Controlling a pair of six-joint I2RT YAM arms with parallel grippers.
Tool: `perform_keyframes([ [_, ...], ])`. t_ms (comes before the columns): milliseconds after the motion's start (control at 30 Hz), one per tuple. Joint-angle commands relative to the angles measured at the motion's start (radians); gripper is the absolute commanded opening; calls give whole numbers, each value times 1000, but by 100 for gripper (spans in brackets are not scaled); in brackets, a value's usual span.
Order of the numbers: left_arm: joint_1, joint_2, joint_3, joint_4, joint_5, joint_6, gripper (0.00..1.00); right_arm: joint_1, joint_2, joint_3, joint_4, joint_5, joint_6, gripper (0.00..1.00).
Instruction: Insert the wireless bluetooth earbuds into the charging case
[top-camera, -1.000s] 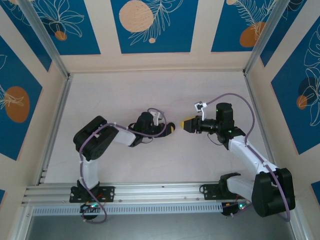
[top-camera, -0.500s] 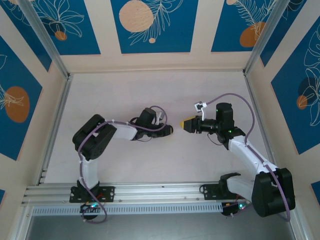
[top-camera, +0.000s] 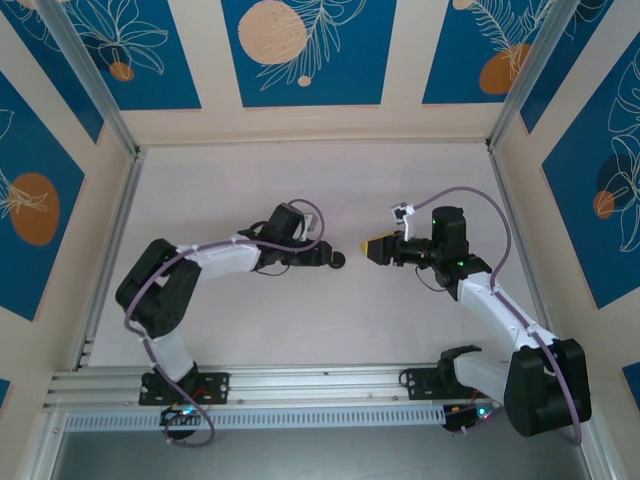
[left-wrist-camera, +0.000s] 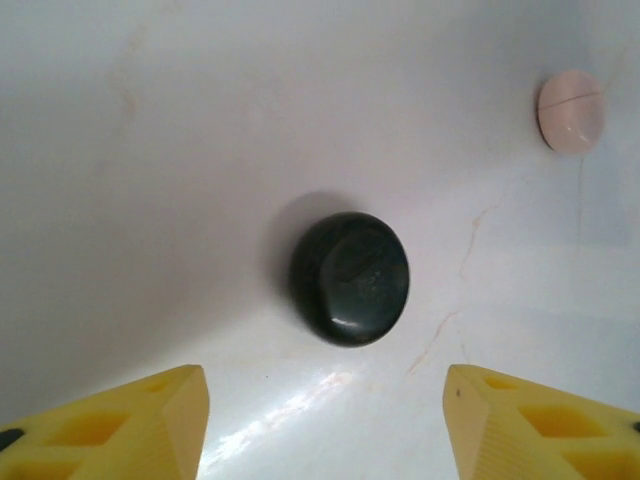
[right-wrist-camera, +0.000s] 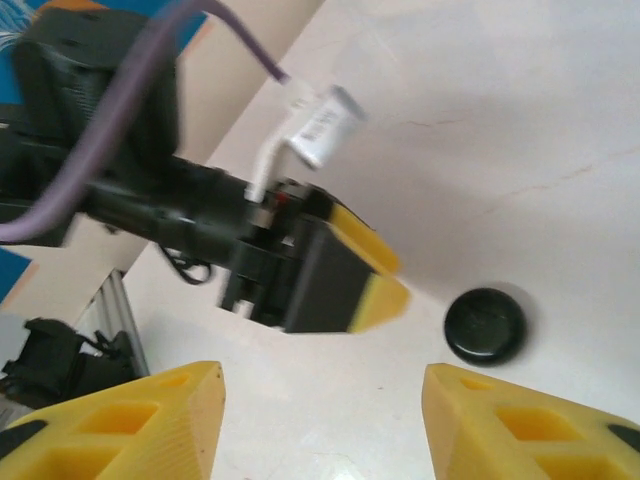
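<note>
1. As our empty left gripper (left-wrist-camera: 322, 392) gapes wide, we seem to be backing away from the black round disc (left-wrist-camera: 350, 278) just ahead.
2. The earbuds are too tiny to spot.
3. Next we should back farther away.

Left fingers (left-wrist-camera: 120, 425): cut off at bottom edge. Right fingers (right-wrist-camera: 130, 425): same. Left arm (right-wrist-camera: 150, 205), cable (right-wrist-camera: 95, 175): blurred.

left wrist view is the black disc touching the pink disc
No, the black disc lies by itself near the middle of the left wrist view, well apart from the pink disc at the upper right.
</note>
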Motion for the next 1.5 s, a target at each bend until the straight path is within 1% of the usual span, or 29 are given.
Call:
perform_keyframes([
  [0,30,-119,26,-164,-167,125,66,2,-20,25,-35,146,-31,64],
  [67,48,-197,17,-208,-258,175,70,1,-25,32,-44,230,-54,65],
  [133,71,-284,-7,-234,-368,227,78,-1,-38,28,-42,344,-80,66],
  [167,83,-337,-26,-236,-439,257,90,-2,-46,21,-31,398,-101,94],
  [200,93,-382,-44,-235,-504,281,100,-4,-50,14,-18,446,-122,99],
  [300,120,-550,-148,-160,-727,375,100,-31,-39,-15,44,566,-164,99],
  [367,133,-668,-274,-23,-891,437,100,-62,-22,-59,140,634,-166,99],
  [400,143,-710,-334,55,-946,460,100,-78,-14,-81,180,651,-162,99],
  [433,160,-757,-403,138,-963,497,100,-96,-4,-105,227,675,-155,99],
  [467,180,-790,-464,209,-964,530,100,-113,5,-129,272,704,-145,99],
  [533,215,-814,-560,332,-975,548,100,-146,27,-164,362,742,-130,99],
  [633,249,-773,-686,556,-987,595,100,-184,69,-172,412,748,-123,99],
  [700,267,-695,-751,736,-982,633,100,-192,109,-179,460,751,-133,99],
  [800,284,-524,-788,961,-963,715,100,-199,171,-201,571,744,-160,99],
  [867,290,-378,-803,1137,-950,773,100,-210,218,-216,663,714,-168,99],
  [933,296,-229,-839,1436,-911,809,100,-226,269,-202,679,654,-168,99],
  [967,304,-182,-828,1454,-882,789,100,-228,300,-209,713,626,-177,99],
  [1000,310,-147,-804,1434,-841,803,100,-226,326,-221,756,613,-185,99],
  [1033,309,-107,-791,1478,-840,833,100,-226,359,-235,817,610,-184,99],
  [1100,321,-164,-794,1378,-811,788,100,-250,386,-227,822,567,-169,99],
  [1167,367,-170,-796,1365,-722,757,100,-264,436,-206,833,500,-176,99],
  [1200,390,-180,-800,1347,-682,732,100,-247,444,-201,828,508,-195,99],
  [1233,435,-192,-806,1305,-606,676,100,-232,432,-188,779,531,-211,99],
  [1267,497,-154,-796,1308,-518,632,100,-231,442,-193,809,531,-210,99],
  [1300,532,-117,-771,1336,-504,621,100,-231,438,-190,792,532,-210,99],
  [1367,565,-197,-655,969,-404,590,100,-229,440,-191,796,536,-211,99],
  [1400,578,-163,-631,984,-382,590,100,-228,436,-188,785,536,-212,99],
  [1433,581,-164,-655,1027,-371,589,100,-228,441,-191,800,538,-213,99],
  [1467,584,-179,-652,995,-396,571,100,-227,436,-188,786,540,-213,99],
])
